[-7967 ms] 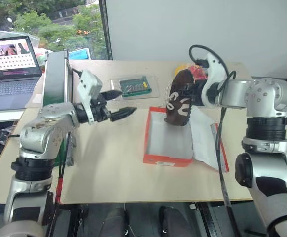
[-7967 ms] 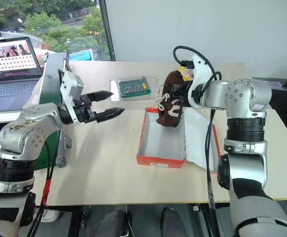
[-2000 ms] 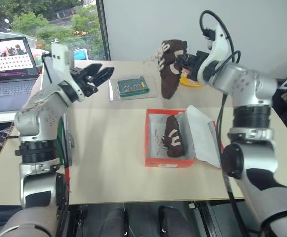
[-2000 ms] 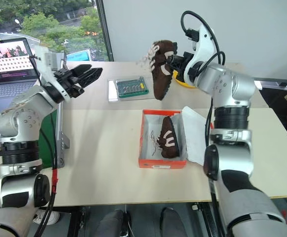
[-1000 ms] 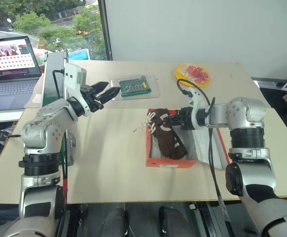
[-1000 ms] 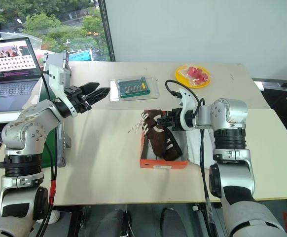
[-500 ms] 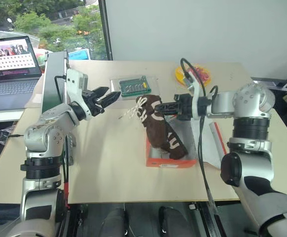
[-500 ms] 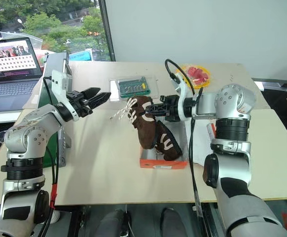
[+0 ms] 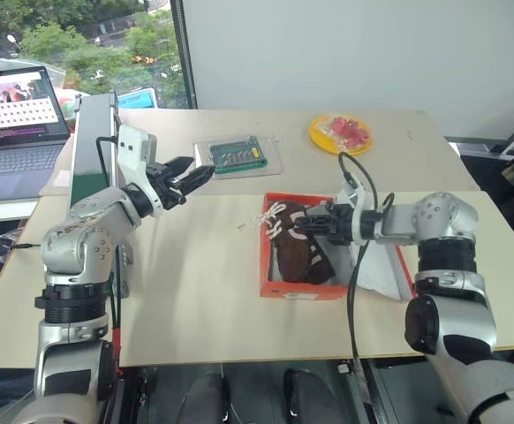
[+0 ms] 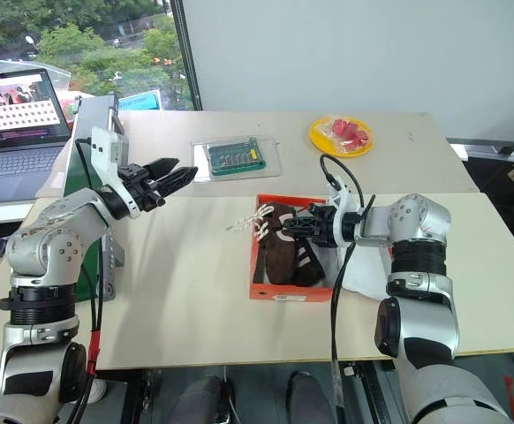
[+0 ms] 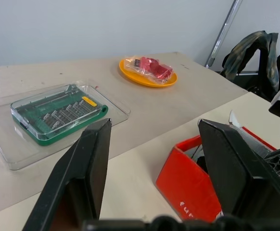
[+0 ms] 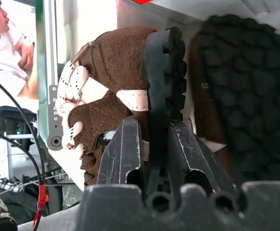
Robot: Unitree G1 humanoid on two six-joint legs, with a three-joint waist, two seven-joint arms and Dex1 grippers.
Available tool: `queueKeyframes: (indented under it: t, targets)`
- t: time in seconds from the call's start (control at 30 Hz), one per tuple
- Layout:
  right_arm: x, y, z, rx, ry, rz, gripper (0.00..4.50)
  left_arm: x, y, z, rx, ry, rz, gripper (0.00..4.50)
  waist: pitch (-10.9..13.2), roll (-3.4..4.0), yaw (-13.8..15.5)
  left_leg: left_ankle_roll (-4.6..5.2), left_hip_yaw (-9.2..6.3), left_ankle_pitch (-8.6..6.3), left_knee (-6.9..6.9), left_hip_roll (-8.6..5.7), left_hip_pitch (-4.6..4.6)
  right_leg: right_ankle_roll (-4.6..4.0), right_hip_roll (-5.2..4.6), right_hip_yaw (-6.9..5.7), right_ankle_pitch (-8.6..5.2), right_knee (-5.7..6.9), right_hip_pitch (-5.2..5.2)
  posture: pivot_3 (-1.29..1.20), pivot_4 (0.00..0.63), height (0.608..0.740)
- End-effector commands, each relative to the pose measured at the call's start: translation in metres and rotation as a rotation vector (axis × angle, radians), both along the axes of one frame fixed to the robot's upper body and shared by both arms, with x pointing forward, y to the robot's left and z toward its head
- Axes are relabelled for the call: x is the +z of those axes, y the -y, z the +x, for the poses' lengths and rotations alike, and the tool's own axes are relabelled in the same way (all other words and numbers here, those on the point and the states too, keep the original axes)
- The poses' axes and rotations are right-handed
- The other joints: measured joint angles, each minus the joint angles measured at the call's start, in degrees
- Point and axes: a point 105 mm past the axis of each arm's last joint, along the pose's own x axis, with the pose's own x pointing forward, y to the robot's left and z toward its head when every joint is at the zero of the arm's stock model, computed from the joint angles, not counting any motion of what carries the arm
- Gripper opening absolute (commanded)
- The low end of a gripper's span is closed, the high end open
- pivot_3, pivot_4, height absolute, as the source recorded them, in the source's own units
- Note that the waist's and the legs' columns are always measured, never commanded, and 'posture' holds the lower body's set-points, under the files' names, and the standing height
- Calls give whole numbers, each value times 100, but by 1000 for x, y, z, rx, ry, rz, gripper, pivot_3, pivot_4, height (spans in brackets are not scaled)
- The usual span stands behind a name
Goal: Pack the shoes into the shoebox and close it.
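On the table (image 9: 195,265) sits the shoebox (image 9: 303,287), lid folded open to receive both shoes (image 10: 283,247), which now lie inside; right gripper (image 10: 299,226) pinches the second shoe's (image 12: 130,86) sole, seemingly to seat it; left gripper (image 9: 189,173) hovers wide, empty; its wrist view adds the tray (image 11: 53,115) and plate (image 11: 147,77).

Soft, even daylight comes in through the window (image 9: 80,35), leaving only faint shadows on the pale worktop (image 9: 204,265). Head views are sharp; the right wrist view blurs the nearest sole.
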Motion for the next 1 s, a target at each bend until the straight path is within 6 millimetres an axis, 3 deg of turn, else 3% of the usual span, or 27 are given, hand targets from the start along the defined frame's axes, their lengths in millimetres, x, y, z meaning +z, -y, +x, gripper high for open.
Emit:
queueKeyframes:
  t: [0.03, 0.23, 0.4, 0.6, 0.7, 0.77, 0.87, 1.0]
  targets:
    - [-11, 3, 0, 57, 76, -272, 333, 12, 4, -7, -10, 58, -1, 3056, 0, 0, 1, 0, 0, 0, 0, 0, 1, 0, 0, 0, 0, 1, 0, 0, 150, 740]
    - [-28, 15, 10, 164, 270, -776, 333, 8, 5, -6, -2, 54, 1, 3056, -3, -1, 34, 7, -4, -4, 1, -3, 14, 1, -3, -2, 0, 1, 13, 0, 150, 740]
    - [-24, 17, 18, 194, 388, -945, 333, 6, 5, -8, 0, 54, 4, 3056, -6, -5, 69, 43, -9, -26, 4, -4, 42, 1, -4, -11, -1, -7, 55, 0, 150, 740]
    - [-24, -16, 7, 224, 374, -721, 333, 3, 3, -8, 1, 47, 17, 3056, -8, -8, 79, 48, -14, -30, 3, -3, 70, 1, -4, -13, -1, -11, 84, 0, 150, 740]
    - [-23, -20, 5, 214, 363, -664, 333, 3, 5, -8, -10, 46, 28, 3056, -9, -9, 53, 45, -13, -29, 1, -1, 72, 1, -2, -10, -1, -11, 83, 0, 150, 740]
    - [-25, -19, 6, 196, 357, -669, 1277, 3, 6, -8, -19, 47, 38, 3168, -9, -8, 34, 45, -12, -29, 0, -1, 72, 0, -1, -9, -1, -11, 82, 0, 150, 740]
    - [-30, -15, 4, 189, 372, -707, 2213, 3, 12, -7, -40, 48, 49, 3168, -9, -8, 29, 45, -11, -29, -4, -2, 71, 0, -1, -7, -1, -12, 78, 0, 150, 740]
    - [-16, -9, 8, 154, 420, -725, 3532, 4, 15, -5, -55, 47, 55, 3168, -8, -8, 45, 45, -11, -29, -3, -2, 69, 1, -1, -8, -1, -14, 77, 0, 150, 740]
